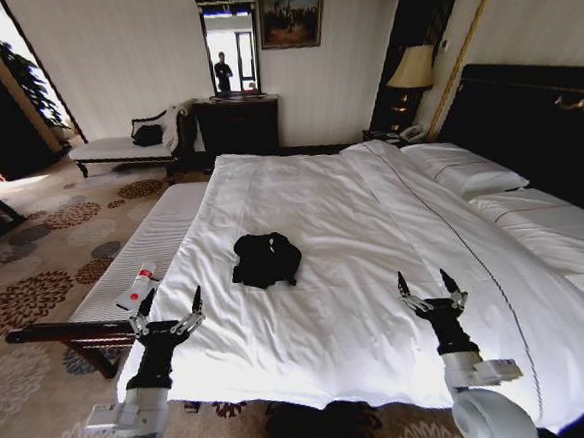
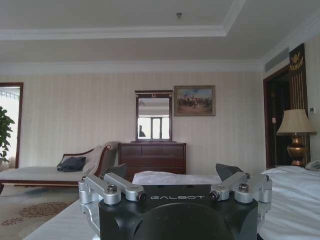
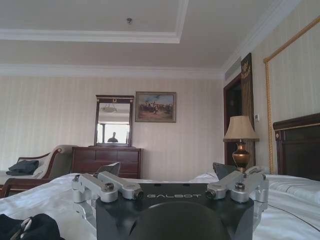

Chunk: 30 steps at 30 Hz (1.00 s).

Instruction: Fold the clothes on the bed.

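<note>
The clothes point(image 1: 266, 259), a crumpled black T-shirt, lie in a heap on the white sheet of the bed point(image 1: 351, 205), a little left of its middle. A dark edge of the clothes point(image 3: 30, 227) also shows in the right wrist view. My left gripper point(image 1: 171, 307) hovers open over the bed's near left edge, short of the heap and to its left. My right gripper point(image 1: 429, 287) is open above the near right part of the bed, well to the right of the heap. Both point toward the far wall, with nothing between the fingers point(image 2: 116, 171) point(image 3: 110, 169).
A narrow white striped bench point(image 1: 140, 260) runs along the bed's left side, with a small red-and-white item point(image 1: 137, 288) on it. Pillows point(image 1: 464, 172) and a dark headboard point(image 1: 536, 122) are at right. A chaise point(image 1: 126, 145), dresser point(image 1: 237, 123) and lamp point(image 1: 412, 70) stand by the far wall.
</note>
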Available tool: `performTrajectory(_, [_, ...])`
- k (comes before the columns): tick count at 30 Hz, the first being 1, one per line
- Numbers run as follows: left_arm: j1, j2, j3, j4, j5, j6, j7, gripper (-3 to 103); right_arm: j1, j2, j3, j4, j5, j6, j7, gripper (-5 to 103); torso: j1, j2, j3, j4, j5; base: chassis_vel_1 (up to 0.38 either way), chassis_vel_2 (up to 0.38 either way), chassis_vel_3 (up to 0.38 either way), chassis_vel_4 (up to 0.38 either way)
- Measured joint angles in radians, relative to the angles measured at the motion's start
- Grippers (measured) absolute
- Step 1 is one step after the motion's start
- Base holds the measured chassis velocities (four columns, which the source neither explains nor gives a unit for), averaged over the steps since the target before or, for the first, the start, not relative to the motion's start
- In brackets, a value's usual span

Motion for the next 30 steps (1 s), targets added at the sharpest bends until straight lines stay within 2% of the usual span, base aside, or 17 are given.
performTrajectory(30, [-0.017,-0.006,0.004,0.003,-0.004,0.005,-0.019,100,0.015,0.002,0.016,-0.013,-0.001,-0.002,0.0,100,0.0,0.0,0.0,0.0,0.0,0.0,0.0,0.0,0.0])
